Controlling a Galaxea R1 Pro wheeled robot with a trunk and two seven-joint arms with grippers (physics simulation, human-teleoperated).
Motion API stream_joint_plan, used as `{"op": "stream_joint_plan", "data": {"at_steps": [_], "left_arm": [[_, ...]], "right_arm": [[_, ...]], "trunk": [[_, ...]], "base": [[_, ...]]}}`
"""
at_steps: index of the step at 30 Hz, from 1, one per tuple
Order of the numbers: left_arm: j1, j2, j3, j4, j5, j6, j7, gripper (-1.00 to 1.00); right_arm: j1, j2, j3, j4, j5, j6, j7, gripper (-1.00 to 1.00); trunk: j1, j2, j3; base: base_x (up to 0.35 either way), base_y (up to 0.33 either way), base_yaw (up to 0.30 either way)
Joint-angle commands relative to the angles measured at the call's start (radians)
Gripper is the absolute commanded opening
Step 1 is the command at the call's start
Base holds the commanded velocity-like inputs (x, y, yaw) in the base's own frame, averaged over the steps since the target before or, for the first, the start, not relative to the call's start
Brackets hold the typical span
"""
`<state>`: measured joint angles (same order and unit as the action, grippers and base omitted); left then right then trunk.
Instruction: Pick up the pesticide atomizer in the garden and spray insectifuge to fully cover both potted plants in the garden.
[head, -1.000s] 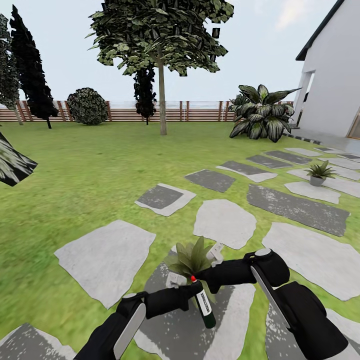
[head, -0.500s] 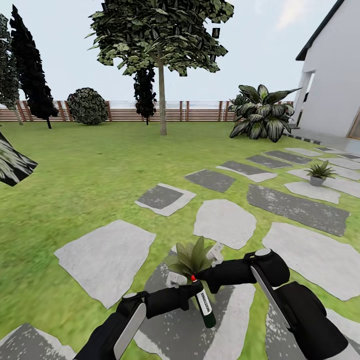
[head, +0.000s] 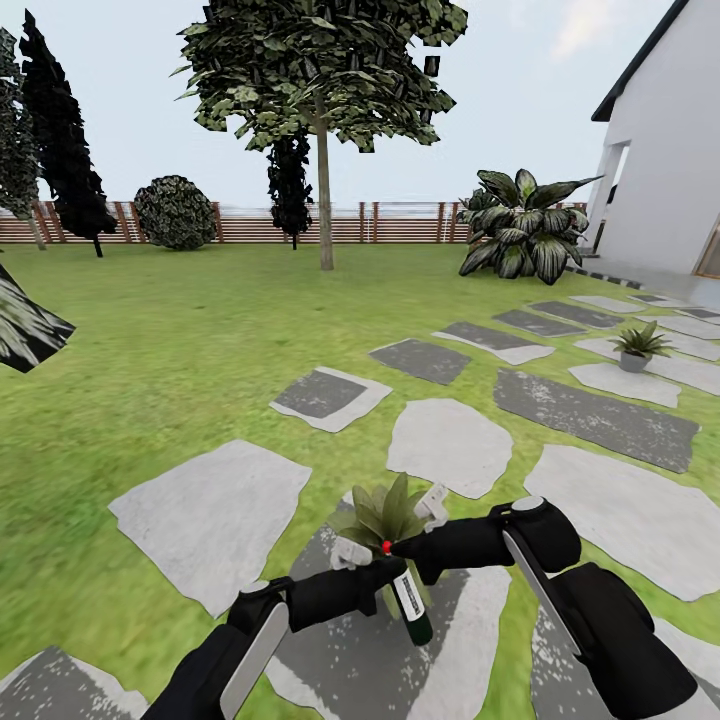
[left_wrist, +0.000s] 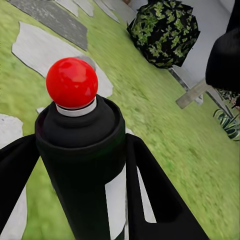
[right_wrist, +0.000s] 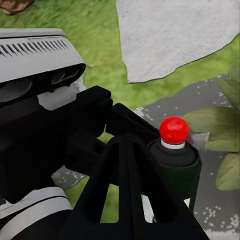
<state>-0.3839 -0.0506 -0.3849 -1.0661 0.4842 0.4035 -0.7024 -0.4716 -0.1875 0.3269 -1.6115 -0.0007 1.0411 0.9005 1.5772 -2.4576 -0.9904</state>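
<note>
Here, left gripper (head: 385, 572): closed around the pesticide atomizer (head: 408, 598), held tilted, red tip up.
Right gripper (head: 408, 549): near the tip; opening unclear.
Potted plant (head: 385, 515): just beyond both grippers.
Second potted plant (head: 637, 346): far right, in small pot.

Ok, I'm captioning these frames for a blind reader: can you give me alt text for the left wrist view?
Close up, the pesticide atomizer, a black bottle with a round red tip, stands between the left gripper's two dark fingers. Behind it lie green lawn, pale stepping stones and a dark round bush.
</note>
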Motion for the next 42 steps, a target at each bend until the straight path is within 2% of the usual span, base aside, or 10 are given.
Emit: {"op": "stream_joint_plan", "data": {"at_steps": [1,10,13,26,29,33,42], "left_arm": [[0.000,0.000,0.000,-0.003,0.010,0.009,0.000,-1.00],[0.026,0.011,0.000,-0.040,0.010,0.009,0.000,-1.00],[0.042,0.021,0.000,-0.076,0.011,0.010,0.000,-1.00],[0.062,0.026,-0.005,-0.129,0.011,0.009,0.000,-1.00],[0.064,0.026,-0.032,-0.140,0.010,0.010,0.000,-1.00],[0.066,0.027,-0.050,-0.154,0.010,0.010,0.000,-1.00],[0.078,0.030,-0.058,-0.178,0.010,0.007,-0.001,-1.00]], "right_arm": [[-0.001,-0.001,0.000,-0.001,0.000,0.006,0.002,-1.00],[-0.001,-0.001,-0.004,0.000,0.001,0.006,0.002,-1.00],[-0.002,0.000,-0.004,0.001,0.001,0.006,0.002,-1.00],[-0.002,-0.001,-0.005,0.002,-0.003,0.006,0.002,-1.00],[-0.002,-0.001,-0.005,0.002,-0.003,0.006,0.002,-1.00],[-0.002,-0.001,-0.005,0.002,-0.004,0.006,0.002,-1.00],[-0.002,-0.001,-0.006,0.002,-0.005,0.006,0.002,-1.00]], "trunk": [[0.000,0.000,-0.001],[0.000,0.000,-0.001],[0.000,0.000,-0.001],[0.000,0.000,-0.001],[0.000,0.000,-0.001],[0.000,0.000,-0.001],[0.000,0.000,-0.001]], "base": [[0.000,0.000,0.000],[0.000,0.000,0.000],[0.000,0.000,0.000],[0.000,0.000,0.000],[0.000,0.000,0.000],[0.000,0.000,0.000],[0.000,0.000,0.000]]}}
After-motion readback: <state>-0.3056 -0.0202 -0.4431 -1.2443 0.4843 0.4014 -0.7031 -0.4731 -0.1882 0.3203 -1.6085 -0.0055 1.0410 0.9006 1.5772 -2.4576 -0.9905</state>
